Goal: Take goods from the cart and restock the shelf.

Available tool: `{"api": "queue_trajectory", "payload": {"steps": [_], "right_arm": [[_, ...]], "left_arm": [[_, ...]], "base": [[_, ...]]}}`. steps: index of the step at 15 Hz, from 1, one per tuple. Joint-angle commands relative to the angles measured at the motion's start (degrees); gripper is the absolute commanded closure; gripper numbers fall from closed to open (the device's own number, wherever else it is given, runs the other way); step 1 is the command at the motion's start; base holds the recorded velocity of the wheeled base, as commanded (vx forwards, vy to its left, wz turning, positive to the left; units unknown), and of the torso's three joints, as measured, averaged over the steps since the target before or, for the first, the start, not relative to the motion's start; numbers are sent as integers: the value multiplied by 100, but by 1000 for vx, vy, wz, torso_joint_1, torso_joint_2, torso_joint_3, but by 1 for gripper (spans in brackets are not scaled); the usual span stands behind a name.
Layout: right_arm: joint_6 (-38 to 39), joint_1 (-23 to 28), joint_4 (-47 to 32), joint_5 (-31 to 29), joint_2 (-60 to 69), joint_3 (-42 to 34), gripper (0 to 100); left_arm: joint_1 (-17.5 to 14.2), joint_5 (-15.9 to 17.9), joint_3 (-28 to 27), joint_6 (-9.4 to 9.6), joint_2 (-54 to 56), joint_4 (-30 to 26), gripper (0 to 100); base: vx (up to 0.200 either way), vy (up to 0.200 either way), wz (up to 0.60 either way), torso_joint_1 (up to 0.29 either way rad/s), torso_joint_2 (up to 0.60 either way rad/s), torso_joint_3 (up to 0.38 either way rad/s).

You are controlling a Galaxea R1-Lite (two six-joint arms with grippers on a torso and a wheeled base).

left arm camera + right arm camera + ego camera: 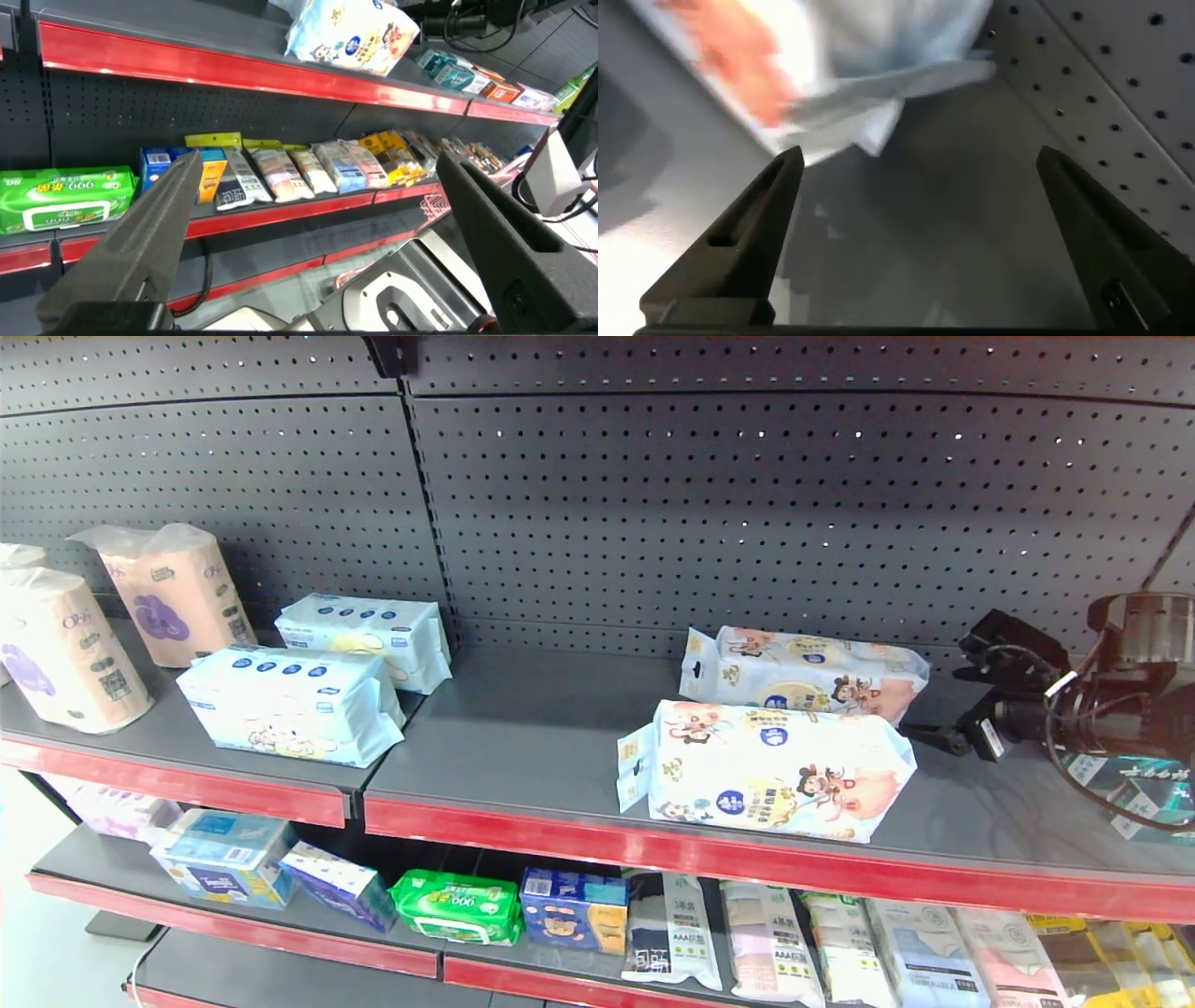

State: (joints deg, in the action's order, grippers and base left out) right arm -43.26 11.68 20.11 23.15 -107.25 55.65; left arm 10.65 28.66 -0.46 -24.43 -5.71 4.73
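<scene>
My right fingers (757,243) spread open, empty, over the upper shelf (523,737) just beside the rear cartoon pack (803,672). Front pack (775,770) near the shelf edge. Left fingers (149,233) open, empty.

Shelf (523,737) is showing dk grey w/ a red front strip (653,849); back panel (747,523) is showing dk grey w/ rows of dot holes. Right packs (775,770) are wearing white w/ pink-orange cartoon print, left packs (289,705) white-blue w/ blue dots, far-left rolls (65,653) peach w/ purple.

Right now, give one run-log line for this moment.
right gripper: open, beside rear white cartoon-print soft pack | left gripper: open, empty
</scene>
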Motion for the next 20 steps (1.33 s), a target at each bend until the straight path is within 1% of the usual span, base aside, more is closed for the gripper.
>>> {"api": "queue_trajectory", "payload": {"steps": [1, 4, 7, 11, 13, 15, 20], "right_arm": [[2, 1, 1, -12, -59, 60, 0], [-24, 45, -8, -3, 82, -98, 0], [20, 89, -8, -3, -6, 51, 0], [-24, -34, -25, 304, 319, -397, 0], [-24, -87, -25, 304, 319, -388, 0], [37, -263, -8, 278, 266, -274, 0], [55, -315, -8, 225, -24, 60, 0]], "left_arm": [[-2, -1, -6, 0, -1, 2, 0], [-2, -1, -6, 0, -1, 2, 0], [-2, -1, 2, 0, -1, 2, 0], [-2, -1, -6, 8, -1, 2, 0], [-2, -1, -6, 8, -1, 10, 0], [-2, -1, -6, 8, -1, 10, 0], [-2, -10, -6, 8, -1, 37, 0]], "base": [[0, 0, 0, 0, 0, 0], [0, 0, 0, 0, 0, 0], [0, 0, 0, 0, 0, 0], [0, 0, 0, 0, 0, 0], [0, 0, 0, 0, 0, 0], [0, 0, 0, 0, 0, 0], [0, 0, 0, 0, 0, 0]]}}
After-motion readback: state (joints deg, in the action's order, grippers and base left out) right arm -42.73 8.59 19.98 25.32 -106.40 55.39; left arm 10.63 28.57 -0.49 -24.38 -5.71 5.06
